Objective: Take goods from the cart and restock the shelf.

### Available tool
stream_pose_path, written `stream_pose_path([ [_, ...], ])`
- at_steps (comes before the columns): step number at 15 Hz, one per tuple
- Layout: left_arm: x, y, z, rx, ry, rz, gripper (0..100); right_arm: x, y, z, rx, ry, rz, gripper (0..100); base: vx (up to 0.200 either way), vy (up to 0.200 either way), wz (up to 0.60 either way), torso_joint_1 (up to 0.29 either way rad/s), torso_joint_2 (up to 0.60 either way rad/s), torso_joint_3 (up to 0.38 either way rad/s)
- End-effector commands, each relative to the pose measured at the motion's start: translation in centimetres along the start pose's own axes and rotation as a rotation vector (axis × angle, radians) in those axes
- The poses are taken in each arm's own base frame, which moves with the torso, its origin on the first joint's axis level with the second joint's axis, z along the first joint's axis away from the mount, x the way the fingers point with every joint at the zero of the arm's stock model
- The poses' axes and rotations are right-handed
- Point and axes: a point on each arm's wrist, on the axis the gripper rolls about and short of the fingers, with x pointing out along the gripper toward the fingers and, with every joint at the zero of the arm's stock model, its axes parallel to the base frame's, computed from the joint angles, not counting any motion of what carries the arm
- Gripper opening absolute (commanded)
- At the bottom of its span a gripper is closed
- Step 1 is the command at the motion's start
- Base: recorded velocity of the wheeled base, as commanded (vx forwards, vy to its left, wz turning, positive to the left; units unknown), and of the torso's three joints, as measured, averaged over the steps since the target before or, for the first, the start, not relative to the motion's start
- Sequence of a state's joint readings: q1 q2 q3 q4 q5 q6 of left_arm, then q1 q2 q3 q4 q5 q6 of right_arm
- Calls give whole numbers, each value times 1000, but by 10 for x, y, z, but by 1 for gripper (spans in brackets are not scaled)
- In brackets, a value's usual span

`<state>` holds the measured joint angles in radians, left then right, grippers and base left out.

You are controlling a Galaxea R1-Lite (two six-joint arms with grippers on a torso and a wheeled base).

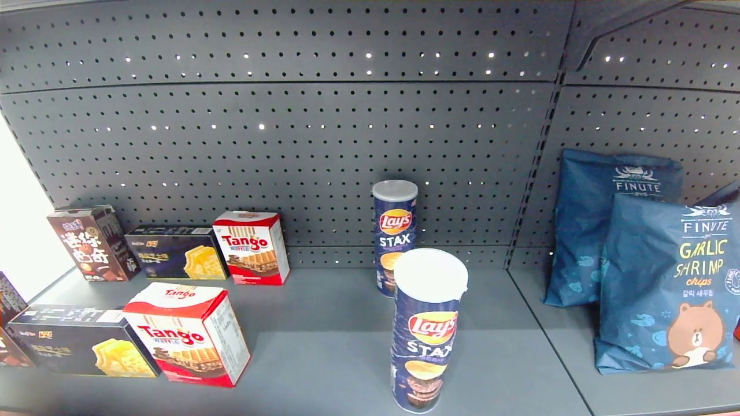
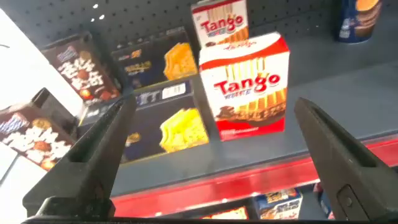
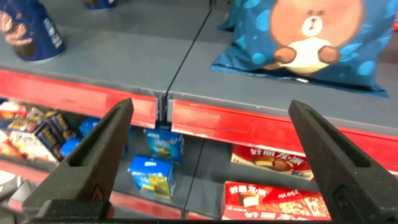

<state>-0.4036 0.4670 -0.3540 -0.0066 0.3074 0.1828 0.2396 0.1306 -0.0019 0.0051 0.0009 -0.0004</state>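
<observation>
Left wrist: box (image 2: 244, 84) (beyond end effector (image 2: 213, 104))

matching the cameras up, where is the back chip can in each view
head view: back chip can mid-shelf, by the pegboard wall.
left wrist view: can far behind the front wafer box, cut by the frame edge.
right wrist view: likely the sliver behind the front can.
shared landmark: grey shelf board under it.

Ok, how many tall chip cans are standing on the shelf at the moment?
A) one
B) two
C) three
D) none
B: the front can and the rear can both stand upright, one behind the other.
</observation>
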Motion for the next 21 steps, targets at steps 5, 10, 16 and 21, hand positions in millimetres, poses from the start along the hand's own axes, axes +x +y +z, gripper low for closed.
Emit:
stream_pose_path([
  [5, -8, 1, -9, 2, 5, 16, 100, 2, -1, 178, 414, -227, -4, 100, 0, 0, 0, 0, 0, 0],
  [10, -6, 0, -16, 10, 30, 24, 100, 95, 25, 185, 1, 119, 303, 100, 0, 0, 0, 0, 0, 0],
  [16, -6, 0, -17, 11, 34, 26, 100, 141, 56, 128, -65, 418, 363, 100, 0, 0, 0, 0, 0, 0],
  [21, -5, -1, -20, 14, 46, 21, 100, 171, 69, 124, -81, 476, 323, 100, 0, 0, 0, 0, 0, 0],
])
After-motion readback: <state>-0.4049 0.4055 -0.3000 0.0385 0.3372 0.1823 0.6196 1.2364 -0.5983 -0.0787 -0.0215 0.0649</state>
